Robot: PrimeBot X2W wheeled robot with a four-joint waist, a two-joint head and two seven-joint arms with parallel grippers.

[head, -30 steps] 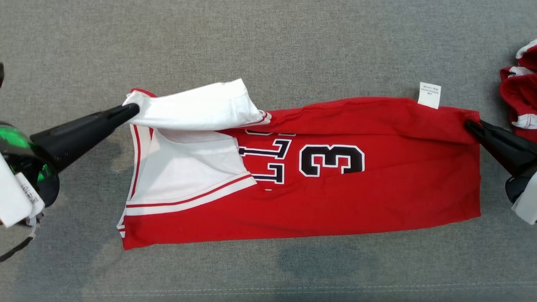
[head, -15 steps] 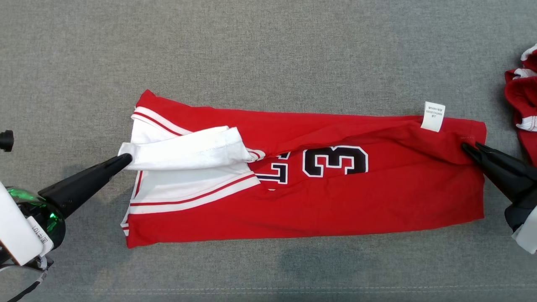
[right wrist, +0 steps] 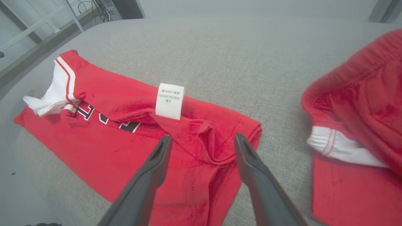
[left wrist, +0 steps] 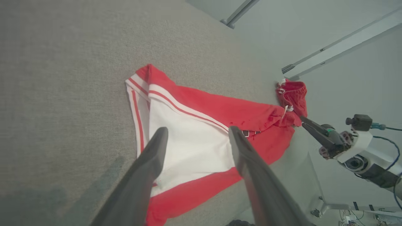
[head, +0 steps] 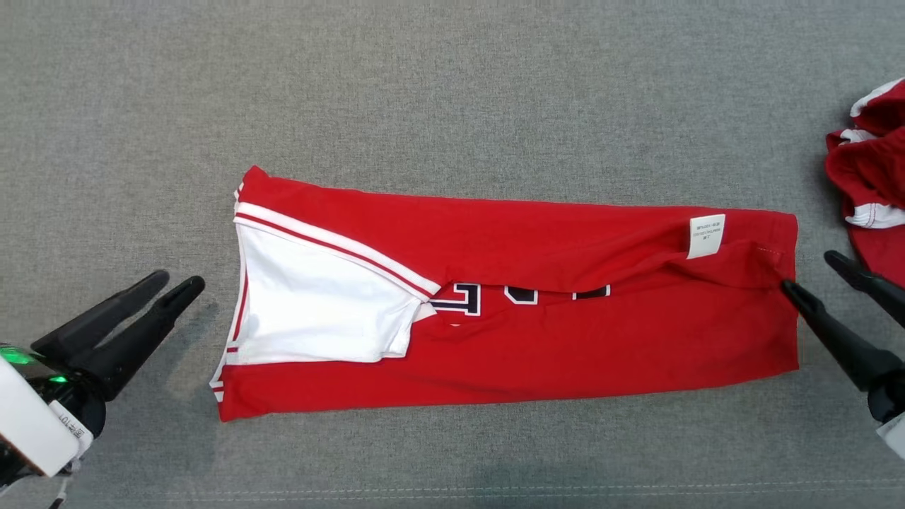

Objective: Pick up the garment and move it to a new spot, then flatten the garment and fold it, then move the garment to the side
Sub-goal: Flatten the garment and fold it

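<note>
head view: the jersey [head: 537, 353] lies flat as a long red band across the middle of the grey table [head: 452, 92], its far long edge folded down over the black lettering so that only the lower parts of the letters show. a white panel sits at its left end and a white label [head: 706, 235] near its right end. the left gripper [head: 177, 281] is at the lower left, fingers a little apart and holding nothing, clear of the jersey's left edge. the right gripper [head: 809, 271] is at the right end, fingers spread and empty, the nearer tip right at the jersey's edge beside the fold. a second red garment [head: 873, 170] lies bunched at the far right, apart from the jersey.

left wrist view: the two fingers stand wide, with the white panel beyond and between them, and nothing in their grip. the right gripper shows at the jersey's far end.

right wrist view: the fingers stand wide on either side of a rumpled fold at the jersey's corner; whether they touch it i cannot tell. the label stands just beyond.
</note>
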